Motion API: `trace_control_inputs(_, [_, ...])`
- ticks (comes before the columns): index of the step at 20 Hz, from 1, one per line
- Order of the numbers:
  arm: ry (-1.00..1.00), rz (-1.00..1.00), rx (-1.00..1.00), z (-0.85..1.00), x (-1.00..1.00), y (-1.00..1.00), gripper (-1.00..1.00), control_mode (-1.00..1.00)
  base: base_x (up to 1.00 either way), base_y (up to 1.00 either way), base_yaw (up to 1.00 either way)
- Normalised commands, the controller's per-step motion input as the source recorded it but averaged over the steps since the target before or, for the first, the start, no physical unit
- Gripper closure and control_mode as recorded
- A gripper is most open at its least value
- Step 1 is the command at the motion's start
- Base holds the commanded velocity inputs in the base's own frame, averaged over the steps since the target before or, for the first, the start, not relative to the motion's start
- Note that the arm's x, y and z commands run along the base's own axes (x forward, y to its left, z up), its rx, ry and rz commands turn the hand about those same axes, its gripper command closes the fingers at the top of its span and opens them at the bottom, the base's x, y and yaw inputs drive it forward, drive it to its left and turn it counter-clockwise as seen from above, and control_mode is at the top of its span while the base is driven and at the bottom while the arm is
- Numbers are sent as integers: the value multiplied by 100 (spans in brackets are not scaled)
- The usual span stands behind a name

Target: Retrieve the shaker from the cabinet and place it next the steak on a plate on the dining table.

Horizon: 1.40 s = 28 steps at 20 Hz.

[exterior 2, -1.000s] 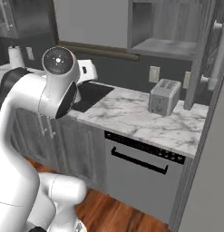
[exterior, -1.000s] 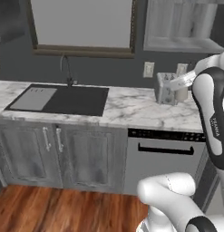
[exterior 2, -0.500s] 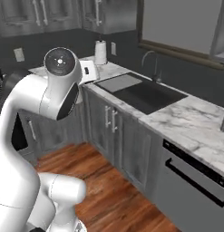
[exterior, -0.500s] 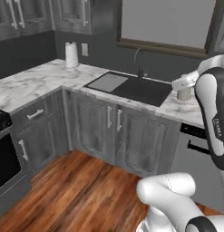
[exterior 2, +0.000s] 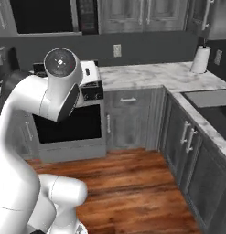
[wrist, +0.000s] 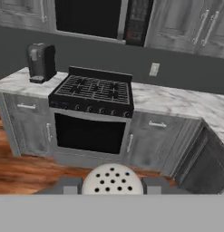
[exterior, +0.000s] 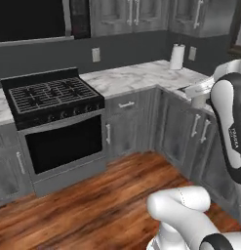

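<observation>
Gripper clamped on the shaker: perforated cream cap sits between the two fingertips in the hand view. Beyond it, far: black stove, coffee machine left on the marble counter.

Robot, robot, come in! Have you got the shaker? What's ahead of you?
Gripper shut on the shaker, holed cap facing the camera. Stove and counter ahead across bare wood floor. Dining table not in sight.
</observation>
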Motion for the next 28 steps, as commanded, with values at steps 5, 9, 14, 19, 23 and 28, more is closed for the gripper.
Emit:
trace_control_inputs(5, [0,0,0,0,0,0,100,100,-33,20,74])
trace_control_inputs(9, [0,0,0,0,0,0,100,100,-19,26,69])
trace_control_inputs(14, [0,0,0,0,0,0,100,100,-10,29,64])
trace_control_inputs(19, [0,0,0,0,0,0,100,100,-9,27,60])
trace_control_inputs(23, [0,0,0,0,0,0,100,100,-5,26,58])
trace_control_inputs(28, [0,0,0,0,0,0,100,100,-1,24,55])
